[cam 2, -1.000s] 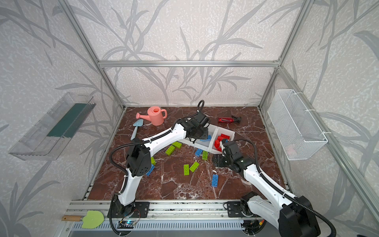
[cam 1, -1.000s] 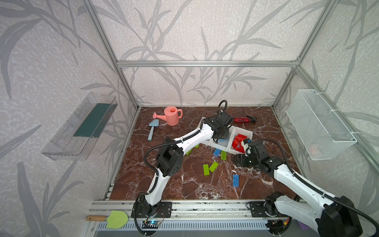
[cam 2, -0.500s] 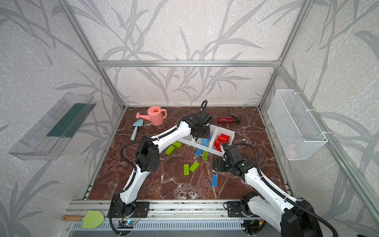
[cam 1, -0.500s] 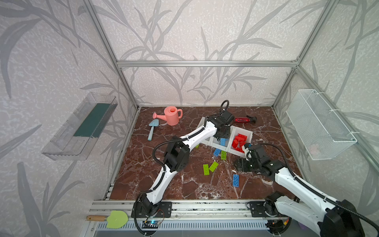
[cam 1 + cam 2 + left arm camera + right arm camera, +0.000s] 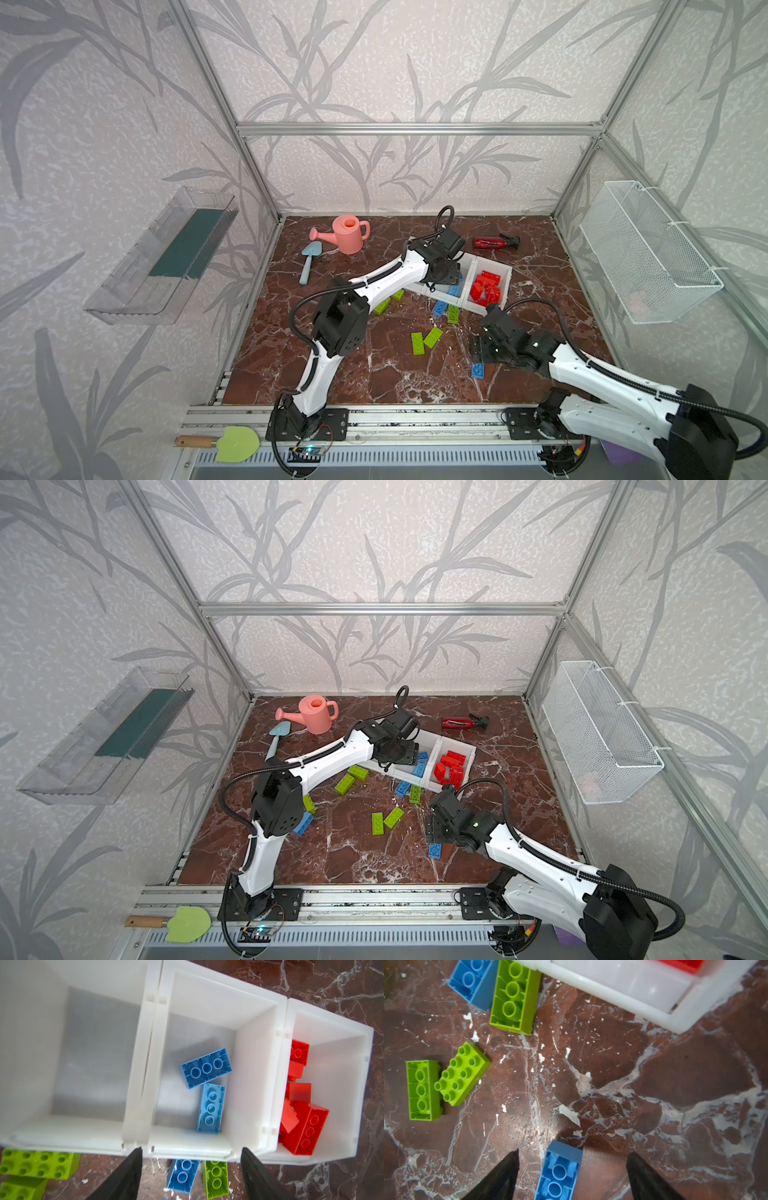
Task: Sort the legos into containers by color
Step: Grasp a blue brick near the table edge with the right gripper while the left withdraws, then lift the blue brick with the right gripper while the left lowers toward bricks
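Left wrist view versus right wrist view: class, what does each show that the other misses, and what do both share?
Only the left wrist view looks into the bins: two blue legos lie in the middle bin, and the end bin looks empty. Only the right wrist view shows the right gripper, jaws open either side of a loose blue lego, plus two touching lime legos. Both show a blue lego and a lime lego side by side at the bins' outer wall.
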`<state>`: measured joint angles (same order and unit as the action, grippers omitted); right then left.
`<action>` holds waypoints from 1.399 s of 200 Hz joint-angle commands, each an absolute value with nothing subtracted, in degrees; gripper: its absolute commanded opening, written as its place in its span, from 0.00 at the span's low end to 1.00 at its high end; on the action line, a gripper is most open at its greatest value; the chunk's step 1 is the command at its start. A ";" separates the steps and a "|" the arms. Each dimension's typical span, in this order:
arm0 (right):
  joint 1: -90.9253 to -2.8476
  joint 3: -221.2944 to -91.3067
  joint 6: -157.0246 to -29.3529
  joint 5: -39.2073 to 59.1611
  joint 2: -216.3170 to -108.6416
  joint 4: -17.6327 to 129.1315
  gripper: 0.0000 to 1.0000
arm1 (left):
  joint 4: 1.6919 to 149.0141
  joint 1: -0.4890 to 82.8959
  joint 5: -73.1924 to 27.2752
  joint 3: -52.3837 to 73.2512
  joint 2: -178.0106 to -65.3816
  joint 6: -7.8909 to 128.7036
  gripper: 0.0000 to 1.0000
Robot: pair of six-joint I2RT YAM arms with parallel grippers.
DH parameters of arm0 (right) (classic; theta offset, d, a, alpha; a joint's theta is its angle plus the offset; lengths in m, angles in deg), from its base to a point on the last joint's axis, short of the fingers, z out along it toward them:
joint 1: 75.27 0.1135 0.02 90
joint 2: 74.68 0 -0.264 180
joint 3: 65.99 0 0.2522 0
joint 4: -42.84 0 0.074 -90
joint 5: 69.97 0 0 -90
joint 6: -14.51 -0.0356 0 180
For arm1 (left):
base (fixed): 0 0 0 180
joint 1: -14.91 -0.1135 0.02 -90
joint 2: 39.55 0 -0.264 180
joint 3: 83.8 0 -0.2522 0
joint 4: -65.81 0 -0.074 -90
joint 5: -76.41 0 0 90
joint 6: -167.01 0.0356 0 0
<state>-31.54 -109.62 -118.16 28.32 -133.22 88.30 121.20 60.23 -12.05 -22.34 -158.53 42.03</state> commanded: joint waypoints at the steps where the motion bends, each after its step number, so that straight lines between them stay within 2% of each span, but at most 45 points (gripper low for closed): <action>1: -29.40 -109.89 -124.71 32.41 -134.37 91.11 0.80 | 116.53 60.40 -9.97 -16.54 -151.14 40.22 0.76; 51: -23.52 -110.33 -130.86 35.72 -138.95 91.22 0.79 | 110.44 60.88 -9.60 0.11 -139.62 37.07 0.76; 119: -16.93 -111.48 -137.06 37.76 -147.35 90.02 0.74 | 109.36 60.99 -8.24 14.84 -127.14 34.48 0.75; 173: -12.60 -112.03 -140.67 37.80 -149.55 91.52 0.57 | 109.98 60.77 -7.35 18.64 -121.76 33.82 0.75; 239: -12.60 -111.91 -139.70 39.14 -145.81 91.78 0.22 | 111.53 60.20 -6.06 20.99 -117.86 33.39 0.75; 280: -12.84 -113.42 -137.43 42.43 -142.71 92.17 0.21 | 112.53 58.14 -7.54 23.75 -114.22 32.60 0.76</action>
